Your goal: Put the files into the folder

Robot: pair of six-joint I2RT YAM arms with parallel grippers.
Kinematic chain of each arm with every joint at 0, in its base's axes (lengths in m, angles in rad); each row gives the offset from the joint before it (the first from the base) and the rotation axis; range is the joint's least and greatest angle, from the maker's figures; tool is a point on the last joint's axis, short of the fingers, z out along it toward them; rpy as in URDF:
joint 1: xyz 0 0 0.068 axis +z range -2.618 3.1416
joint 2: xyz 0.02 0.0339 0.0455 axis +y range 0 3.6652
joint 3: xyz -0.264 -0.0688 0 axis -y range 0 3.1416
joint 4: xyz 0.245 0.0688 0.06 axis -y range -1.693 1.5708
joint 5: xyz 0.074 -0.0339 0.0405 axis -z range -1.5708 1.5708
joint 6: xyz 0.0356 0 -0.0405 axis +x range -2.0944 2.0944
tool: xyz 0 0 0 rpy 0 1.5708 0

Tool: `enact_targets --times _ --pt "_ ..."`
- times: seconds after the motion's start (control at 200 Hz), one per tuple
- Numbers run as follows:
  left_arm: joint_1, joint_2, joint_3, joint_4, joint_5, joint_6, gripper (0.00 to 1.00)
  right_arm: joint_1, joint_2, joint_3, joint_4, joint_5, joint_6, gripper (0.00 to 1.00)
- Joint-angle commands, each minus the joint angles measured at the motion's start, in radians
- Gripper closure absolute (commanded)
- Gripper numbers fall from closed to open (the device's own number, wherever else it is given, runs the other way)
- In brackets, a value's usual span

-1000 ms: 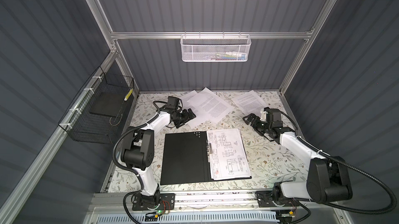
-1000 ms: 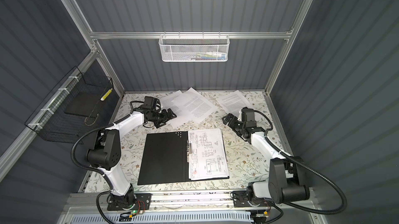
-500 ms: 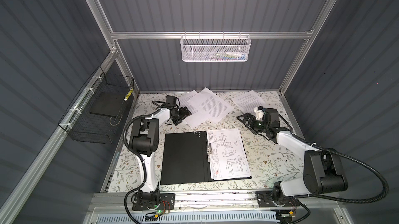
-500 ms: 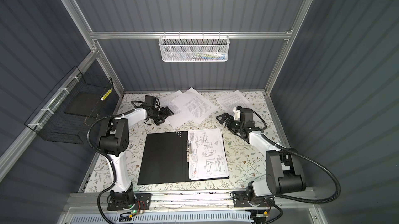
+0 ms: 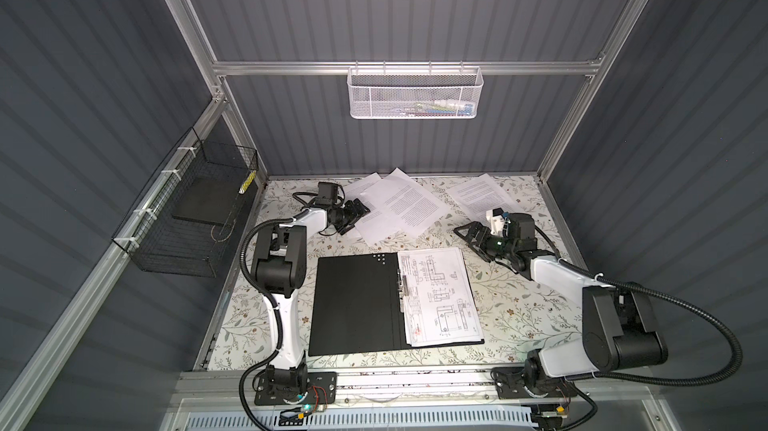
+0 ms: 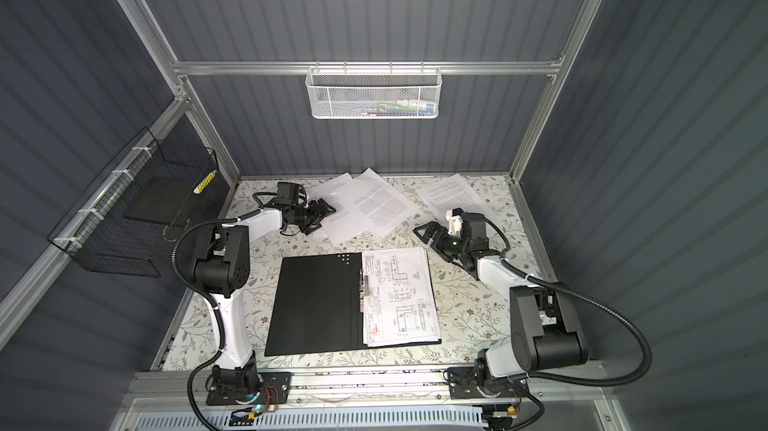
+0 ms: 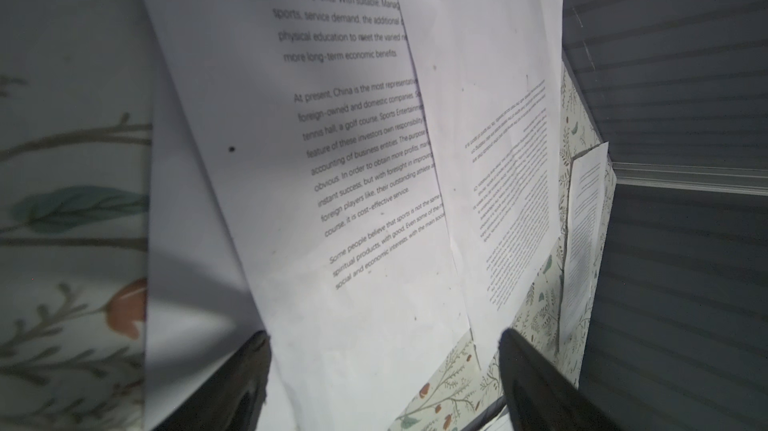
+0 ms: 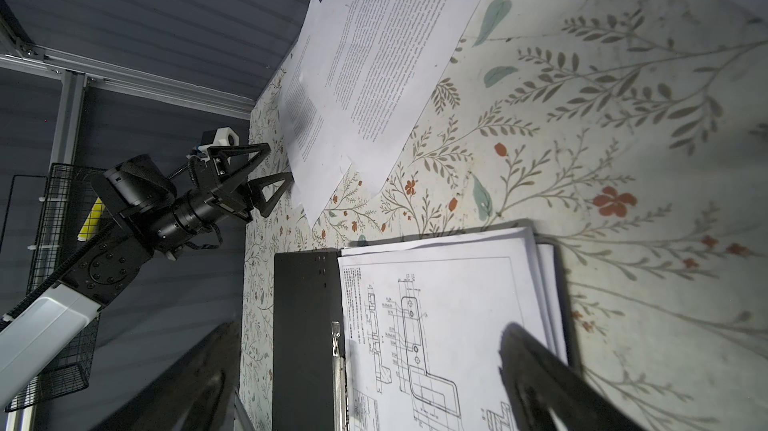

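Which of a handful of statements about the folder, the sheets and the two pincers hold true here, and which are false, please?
1. The folder lies open on the table. True.
2. A sheet of line drawings lies on the folder's right half. True.
3. Every printed page is already in the folder. False: several text sheets lie loose at the back of the table.
4. The left pincer is shut on a sheet. False: its jaws stand open at the edge of the text sheets.
5. The right pincer is open and holds nothing. True.
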Motion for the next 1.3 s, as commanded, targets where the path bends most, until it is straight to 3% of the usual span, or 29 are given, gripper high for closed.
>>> enact_targets --times 0.0,0.45,0.765,0.955,1.296 --pt "0.011 0.025 0.013 0.016 0.015 -0.02 0.13 0.002 0.013 -0.013 0.014 -0.028 0.005 0.02" --pt "0.04 0.054 -0.084 0.135 0.066 -0.084 0.14 -0.001 0.032 -0.03 0.041 -0.05 0.025 0.03" --pt "0.061 0.087 -0.223 0.493 0.148 -0.214 0.21 -0.002 0.038 -0.033 0.049 -0.06 0.027 0.04" --pt "0.06 0.147 -0.218 0.691 0.217 -0.29 0.24 -0.003 0.059 -0.039 0.087 -0.085 0.05 0.04" --pt "0.048 0.229 -0.13 0.766 0.291 -0.339 0.24 -0.007 0.097 -0.039 0.139 -0.116 0.083 0.05"
